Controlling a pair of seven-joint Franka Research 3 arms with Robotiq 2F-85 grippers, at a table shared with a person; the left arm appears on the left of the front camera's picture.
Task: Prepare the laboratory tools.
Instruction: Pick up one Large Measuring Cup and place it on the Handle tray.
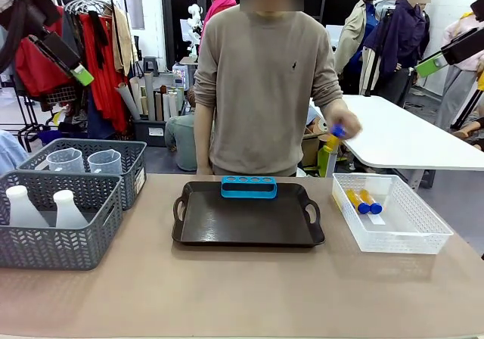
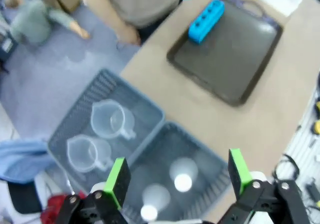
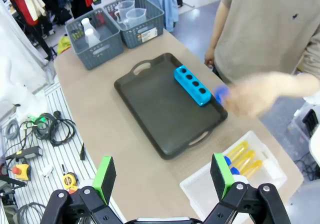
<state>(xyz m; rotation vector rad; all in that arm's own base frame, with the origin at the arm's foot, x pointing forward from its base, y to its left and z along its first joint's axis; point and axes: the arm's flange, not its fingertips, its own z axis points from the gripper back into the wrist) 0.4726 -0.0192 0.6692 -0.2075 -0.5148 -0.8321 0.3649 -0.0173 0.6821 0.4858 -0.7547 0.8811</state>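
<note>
Left tool and right tool hang released; person's hand holds a tube; flasks beneath left tool likely need grasping next.

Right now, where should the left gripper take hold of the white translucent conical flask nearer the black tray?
The white translucent conical flask: grip the narrow neck from straight above. It stands upright, and the grey basket walls block its wide base.

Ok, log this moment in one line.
left claw open | right claw open | person's hand holds orange blue-capped tube | blue four-hole plastic rack on black handled tray
</note>
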